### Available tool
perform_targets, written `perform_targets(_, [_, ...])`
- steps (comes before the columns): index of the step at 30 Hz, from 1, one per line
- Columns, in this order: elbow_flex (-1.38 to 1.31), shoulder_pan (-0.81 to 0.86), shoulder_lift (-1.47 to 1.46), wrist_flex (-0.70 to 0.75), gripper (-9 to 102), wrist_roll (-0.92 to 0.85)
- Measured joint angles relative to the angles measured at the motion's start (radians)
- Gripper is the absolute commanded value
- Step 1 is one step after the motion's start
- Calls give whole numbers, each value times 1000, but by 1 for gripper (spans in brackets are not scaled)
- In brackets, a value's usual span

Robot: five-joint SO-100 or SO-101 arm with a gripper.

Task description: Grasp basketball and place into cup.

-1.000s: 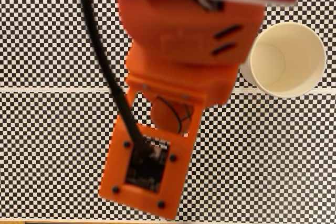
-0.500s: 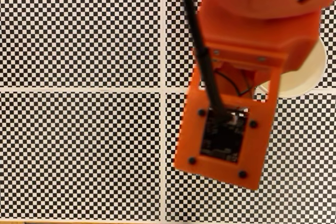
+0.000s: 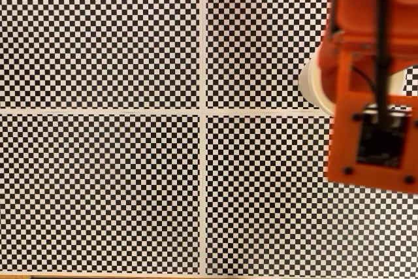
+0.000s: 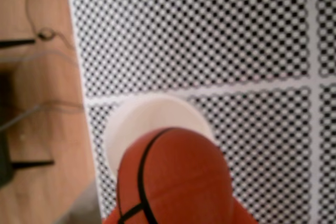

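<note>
Gripping the ball (image 4: 176, 179) seems to be what the end effector is doing, though its fingers are hidden: in the wrist view the ball is sitting large at the bottom middle of the frame, with a strip of orange plastic showing under it at the lower edge, so whether the fingers are clamped on it cannot be told for certain. Black seam lines are curving across the ball's left side. Behind and above it, the cup (image 4: 152, 116) is showing as a pale, blurred round shape, with the ball overlapping its lower right part. The cup is standing on the checkered mat (image 4: 210, 35), just below a white line that is crossing the pattern. Along the left of that view the bare wooden table (image 4: 37, 129) is showing, with thin wires (image 4: 50, 35) lying on it.

In the fixed view the orange arm (image 3: 375, 76) is filling the right edge, slightly blurred, with a black cable (image 3: 382, 24) running down its middle to a dark circuit board (image 3: 382, 145) in a square frame. The arm is covering most of the cup (image 3: 312, 83); a curved white sliver of it is peeking out at the arm's left side, just above the horizontal white line (image 3: 98, 112) dividing the mat (image 3: 98, 37).
</note>
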Motion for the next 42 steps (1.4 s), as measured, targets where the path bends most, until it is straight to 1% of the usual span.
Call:
perform_targets(4, [2, -75, -31, 0, 0, 41])
perform_targets(10, [0, -126, -72, -3, 0, 87])
perform_targets(16, [-52, -135, -124, -8, 0, 106])
perform_targets(26, [-114, -97, -138, -3, 1, 95])
perform_targets(42, [-121, -86, -144, -3, 24, 77])
